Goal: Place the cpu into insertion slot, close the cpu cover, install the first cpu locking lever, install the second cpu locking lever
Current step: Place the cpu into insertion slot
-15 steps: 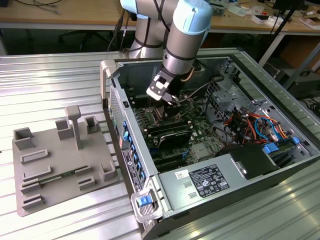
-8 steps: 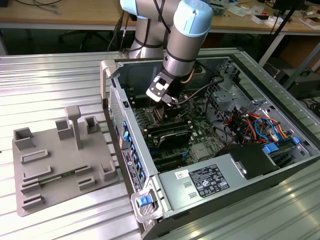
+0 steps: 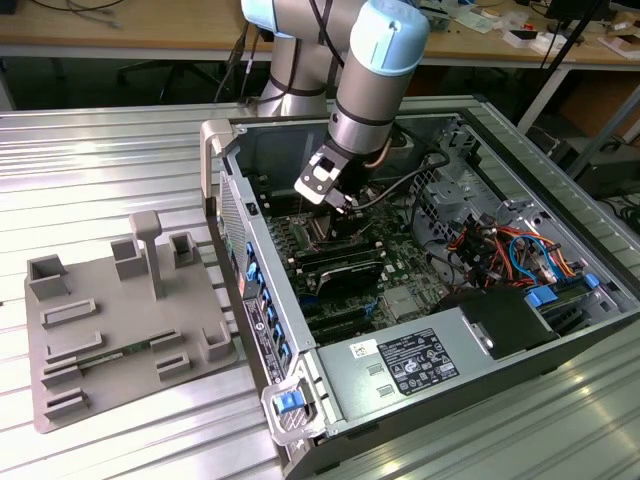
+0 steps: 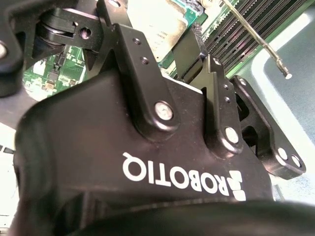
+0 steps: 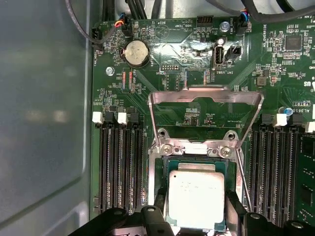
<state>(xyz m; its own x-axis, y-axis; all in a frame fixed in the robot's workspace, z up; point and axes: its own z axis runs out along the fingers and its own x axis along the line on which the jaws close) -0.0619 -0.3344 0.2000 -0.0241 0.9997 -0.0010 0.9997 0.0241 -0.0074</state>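
Observation:
In the first wrist view the cpu (image 5: 197,196), a square chip with a silver top, lies over the insertion slot (image 5: 196,160); whether it is seated I cannot tell. My gripper (image 5: 197,211) is shut on it, a black finger (image 5: 160,202) against each of two opposite edges. The cpu cover (image 5: 204,93), a silver frame with a cut-out centre, stands raised on its hinge beyond the slot. A thin locking lever (image 5: 242,172) runs along one side of the slot. In the exterior view the gripper (image 3: 340,205) is low inside the open computer case (image 3: 560,180).
Long black memory slots (image 5: 118,167) flank the socket on both sides. Cables (image 3: 500,250) and a power supply (image 3: 410,360) fill the case toward the exterior view's right. A grey fixture plate (image 3: 120,330) lies on the metal table at the exterior view's left.

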